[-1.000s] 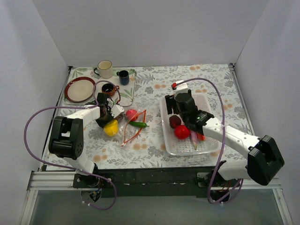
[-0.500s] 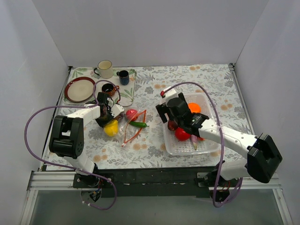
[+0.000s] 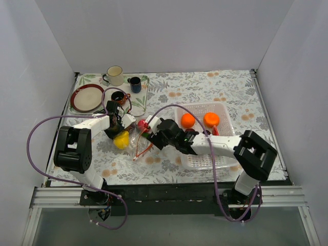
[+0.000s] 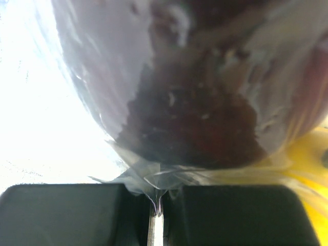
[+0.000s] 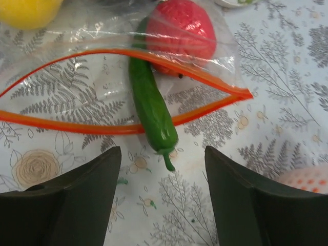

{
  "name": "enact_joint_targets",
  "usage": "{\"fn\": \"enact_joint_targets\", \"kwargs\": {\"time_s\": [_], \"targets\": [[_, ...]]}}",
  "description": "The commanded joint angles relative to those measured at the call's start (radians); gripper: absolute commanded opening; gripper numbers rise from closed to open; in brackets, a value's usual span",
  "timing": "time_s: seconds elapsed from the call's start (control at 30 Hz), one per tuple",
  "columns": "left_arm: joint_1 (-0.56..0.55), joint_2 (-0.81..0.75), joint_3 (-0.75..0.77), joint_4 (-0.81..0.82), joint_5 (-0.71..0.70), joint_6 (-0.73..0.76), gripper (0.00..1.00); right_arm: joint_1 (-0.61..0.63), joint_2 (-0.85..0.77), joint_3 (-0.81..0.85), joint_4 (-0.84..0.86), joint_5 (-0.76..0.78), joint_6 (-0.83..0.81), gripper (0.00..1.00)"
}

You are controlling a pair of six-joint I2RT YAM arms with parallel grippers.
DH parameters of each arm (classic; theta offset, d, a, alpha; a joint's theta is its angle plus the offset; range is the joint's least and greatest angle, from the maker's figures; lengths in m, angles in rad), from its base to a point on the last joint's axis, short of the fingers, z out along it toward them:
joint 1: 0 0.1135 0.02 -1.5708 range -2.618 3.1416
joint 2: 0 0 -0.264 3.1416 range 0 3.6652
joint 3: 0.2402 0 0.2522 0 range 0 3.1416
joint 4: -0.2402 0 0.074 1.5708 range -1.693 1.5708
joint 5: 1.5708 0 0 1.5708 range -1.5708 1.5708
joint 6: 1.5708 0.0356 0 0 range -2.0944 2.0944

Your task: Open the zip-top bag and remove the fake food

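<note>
The zip-top bag [image 3: 134, 137] lies open on the cloth, its orange-red zip strip [image 5: 77, 128] spread in a loop. My left gripper [image 3: 116, 126] is shut on the bag's clear plastic [image 4: 154, 179] at its closed end. Inside the bag are a yellow piece [image 3: 121, 139] and a red piece [image 5: 179, 36]. A green pepper [image 5: 151, 110] lies across the zip strip, half out of the mouth. My right gripper [image 5: 163, 179] is open and empty just in front of the pepper's stem, low over the cloth [image 3: 151, 138]. Two orange balls [image 3: 187, 120] sit in the white basket [image 3: 225, 108].
The white perforated basket stands right of the bag, with my right arm stretched across its near left part. A cream mug [image 3: 115, 75], a blue mug [image 3: 135, 84] and a brown mug [image 3: 118, 96] stand at the back left beside a brown-rimmed plate [image 3: 87, 98].
My right arm has swung left from over the basket to the bag's mouth, uncovering the two orange balls. The left gripper has held its place on the bag.
</note>
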Motion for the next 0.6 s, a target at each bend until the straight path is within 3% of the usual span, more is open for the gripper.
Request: {"fn": "enact_joint_targets", "kwargs": {"time_s": [0.0,0.23,0.43,0.53,0.57], "targets": [[-0.003,0.063,-0.055,-0.056,0.141,-0.037,0.00,-0.010,0.098,0.140,0.075,-0.110,0.014,0.76],[-0.005,0.051,-0.056,-0.053,0.141,-0.037,0.00,-0.047,0.251,0.242,0.067,-0.119,0.054,0.76],[-0.003,0.052,-0.061,-0.047,0.144,-0.037,0.00,-0.055,0.291,0.215,0.042,-0.136,0.080,0.68],[-0.005,0.055,-0.070,-0.033,0.141,-0.037,0.00,-0.056,0.288,0.186,0.043,-0.139,0.102,0.59],[-0.003,0.054,-0.076,-0.025,0.138,-0.042,0.00,-0.056,0.285,0.180,0.042,-0.131,0.103,0.51]]}}
